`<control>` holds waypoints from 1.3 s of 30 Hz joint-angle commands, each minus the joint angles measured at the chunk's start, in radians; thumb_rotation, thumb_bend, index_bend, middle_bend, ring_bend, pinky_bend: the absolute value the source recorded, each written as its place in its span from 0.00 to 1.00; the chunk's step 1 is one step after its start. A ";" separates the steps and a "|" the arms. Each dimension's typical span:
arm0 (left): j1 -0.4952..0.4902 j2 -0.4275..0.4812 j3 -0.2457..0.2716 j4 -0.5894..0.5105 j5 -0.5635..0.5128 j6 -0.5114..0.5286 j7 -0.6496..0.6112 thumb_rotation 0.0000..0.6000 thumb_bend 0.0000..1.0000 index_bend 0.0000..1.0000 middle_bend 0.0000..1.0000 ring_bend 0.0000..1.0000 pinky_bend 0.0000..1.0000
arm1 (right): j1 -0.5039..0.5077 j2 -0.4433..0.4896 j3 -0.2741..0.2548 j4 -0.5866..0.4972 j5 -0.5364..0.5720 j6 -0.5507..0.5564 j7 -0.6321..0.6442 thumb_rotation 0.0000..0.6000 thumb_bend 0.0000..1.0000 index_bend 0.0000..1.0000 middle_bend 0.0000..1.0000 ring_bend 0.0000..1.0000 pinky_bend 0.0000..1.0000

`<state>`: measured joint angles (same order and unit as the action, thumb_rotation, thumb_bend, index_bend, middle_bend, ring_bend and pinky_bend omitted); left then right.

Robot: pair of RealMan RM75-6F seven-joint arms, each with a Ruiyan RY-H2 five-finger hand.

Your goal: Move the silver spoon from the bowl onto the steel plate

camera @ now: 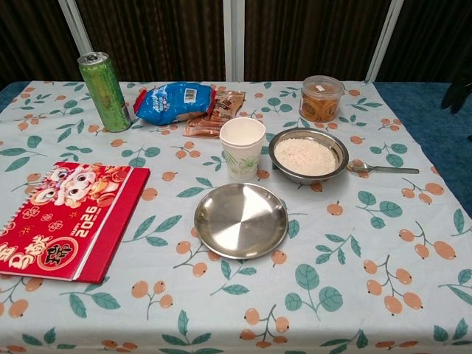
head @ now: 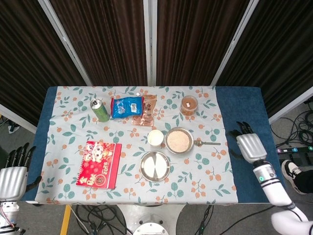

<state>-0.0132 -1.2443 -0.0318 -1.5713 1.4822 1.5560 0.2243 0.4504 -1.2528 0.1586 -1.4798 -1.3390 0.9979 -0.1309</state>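
The silver spoon (head: 206, 143) (camera: 381, 169) lies flat on the tablecloth just right of the steel bowl of rice (head: 178, 140) (camera: 307, 155), its head near the bowl's rim. The empty steel plate (head: 155, 166) (camera: 240, 220) sits in front of the bowl. My right hand (head: 249, 144) hovers over the blue table edge to the right of the spoon, fingers apart and empty; its fingertips (camera: 459, 92) show at the chest view's right border. My left hand (head: 13, 172) hangs open off the table's left side.
A paper cup (head: 155, 137) stands left of the bowl. A red 2026 calendar (head: 99, 164) lies front left. At the back are a green can (head: 100, 109), a blue snack bag (head: 126, 106), a brown packet (head: 145, 110) and a plastic jar (head: 189, 105).
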 commanded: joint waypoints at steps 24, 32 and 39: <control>0.003 -0.014 0.002 0.026 -0.017 -0.017 -0.022 1.00 0.24 0.13 0.10 0.05 0.11 | 0.158 -0.363 -0.021 0.409 0.148 -0.145 -0.183 1.00 0.29 0.44 0.47 0.11 0.03; 0.002 -0.017 0.000 0.033 -0.018 -0.018 -0.030 1.00 0.24 0.13 0.10 0.05 0.11 | 0.163 -0.402 -0.019 0.446 0.151 -0.124 -0.196 1.00 0.29 0.44 0.49 0.12 0.03; 0.006 -0.019 0.002 0.039 -0.021 -0.017 -0.036 1.00 0.24 0.13 0.10 0.05 0.11 | 0.167 -0.425 -0.023 0.472 0.142 -0.116 -0.194 1.00 0.29 0.44 0.50 0.12 0.03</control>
<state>-0.0071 -1.2638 -0.0301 -1.5327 1.4611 1.5392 0.1887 0.6173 -1.6773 0.1365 -1.0086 -1.1964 0.8809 -0.3260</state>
